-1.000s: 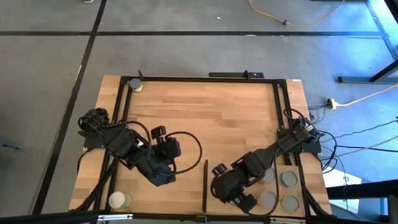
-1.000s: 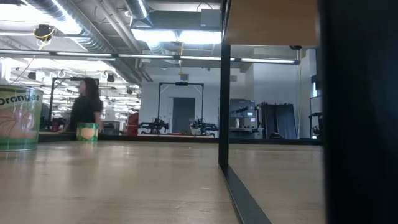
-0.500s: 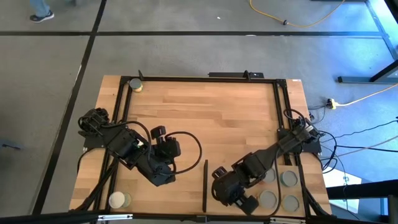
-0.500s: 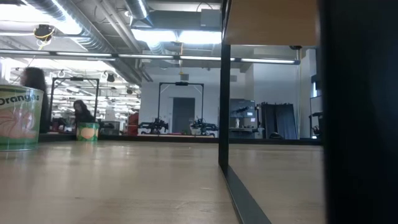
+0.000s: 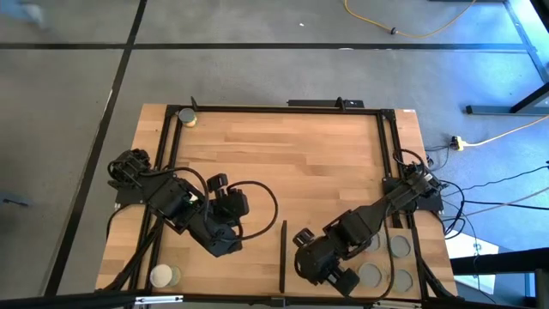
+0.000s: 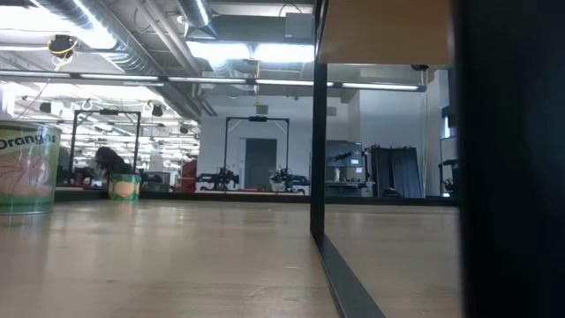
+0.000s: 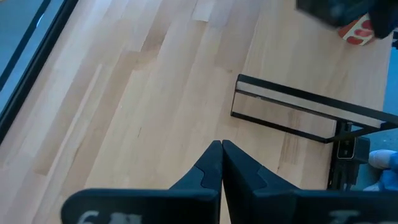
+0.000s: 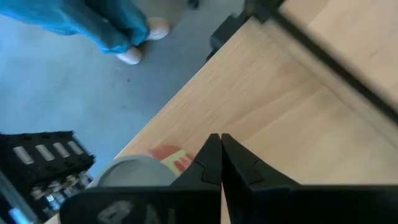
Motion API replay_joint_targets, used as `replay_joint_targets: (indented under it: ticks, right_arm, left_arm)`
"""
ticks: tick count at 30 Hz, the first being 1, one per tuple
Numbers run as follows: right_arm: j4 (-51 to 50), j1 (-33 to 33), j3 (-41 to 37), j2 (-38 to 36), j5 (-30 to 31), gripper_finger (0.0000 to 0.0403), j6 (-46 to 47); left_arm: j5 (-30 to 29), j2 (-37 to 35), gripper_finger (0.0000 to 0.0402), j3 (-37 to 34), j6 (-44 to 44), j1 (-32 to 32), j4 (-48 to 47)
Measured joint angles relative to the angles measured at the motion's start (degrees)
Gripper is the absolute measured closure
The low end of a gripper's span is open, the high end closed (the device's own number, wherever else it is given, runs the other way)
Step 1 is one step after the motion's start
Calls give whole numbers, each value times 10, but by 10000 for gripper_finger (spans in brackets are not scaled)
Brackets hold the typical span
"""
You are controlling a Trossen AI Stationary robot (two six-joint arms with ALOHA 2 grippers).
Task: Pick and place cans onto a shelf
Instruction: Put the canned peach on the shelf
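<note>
Two cans stand on the tabletop, the others on the shelf. One is at the far left corner [image 5: 186, 116], a cream-topped one at the near left [image 5: 162, 275], and a few grey-topped ones at the near right [image 5: 399, 246]. The shelf's left side shows from above as a thin black strip [image 5: 283, 256], and as a black frame in the left wrist view [image 7: 289, 114]. My left gripper [image 5: 232, 247] is shut and empty, left of the shelf. My right gripper [image 5: 341, 277] is shut, above the shelf. It stands beside a grey-topped can with a red and yellow side [image 8: 142, 171]. My right gripper's shut fingers [image 8: 210, 163] stand right beside the grey-topped can's rim [image 8: 163, 167]. The fingers hide the place where they meet, so I cannot tell whether they touch it.
In the low view the shelf's black upright [image 6: 318, 132] carries a wooden board [image 6: 384, 31]. Two cans stand at the left [image 6: 26, 168]. A dark mass [image 6: 512, 159] blocks that view's right side. The table's near right edge [image 8: 180, 115] lies close ahead of my right gripper. A person's feet [image 8: 140, 43] are on the floor beyond it.
My right gripper has risen a little and has stayed shut. A person has walked past in the room behind the table.
</note>
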Motion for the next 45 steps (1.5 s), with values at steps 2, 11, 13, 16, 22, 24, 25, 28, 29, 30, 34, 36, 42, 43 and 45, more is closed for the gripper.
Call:
replay_joint_targets:
  ticks: [2, 11, 13, 16, 22, 24, 25, 28, 29, 30, 34, 36, 42, 43, 45]
  right_arm:
    - [-8, 0, 26, 0, 8, 403, -14]
    - [-121, 0, 187, 0, 127, 403, -34]
    - [-126, 0, 186, -16, 153, 402, -34]
    - [-147, -1, 175, -46, 180, 403, -22]
    - [-209, 7, 175, -106, 285, 402, 40]
    - [-214, 13, 175, -130, 309, 402, 62]
    - [-212, 17, 175, -142, 319, 402, 73]
    - [-213, 30, 175, -177, 356, 402, 101]
    - [-213, 35, 175, -187, 377, 402, 111]
    - [-213, 40, 175, -197, 394, 402, 118]
    - [-213, 44, 175, -220, 440, 402, 120]
    - [-213, 41, 175, -223, 456, 402, 118]
    - [-212, 7, 175, -223, 486, 402, 86]
    - [-212, -1, 175, -223, 487, 402, 83]
    - [-212, -21, 175, -223, 498, 402, 79]
  left_arm:
    - [0, 0, 402, 0, -14, 0, -14]
    - [-61, -3, 402, 0, -84, 4, -13]
    - [-89, -3, 402, 0, -84, 12, -13]
    - [-112, -4, 402, 0, -84, 34, -13]
    - [-122, -11, 402, 0, -68, 99, -13]
    - [-122, -16, 402, 0, -68, 126, -13]
    - [-122, -22, 402, -3, -68, 137, -11]
    - [-124, -46, 402, -23, -72, 172, -12]
    - [-124, -58, 402, -35, -75, 182, -11]
    - [-123, -70, 402, -49, -81, 193, -12]
    - [-121, -128, 402, -131, -122, 235, -11]
    - [-115, -161, 402, -181, -144, 253, -13]
    - [-94, -245, 402, -331, -161, 320, -13]
    - [-94, -256, 402, -348, -159, 331, -13]
    - [-94, -275, 401, -378, -158, 357, -13]
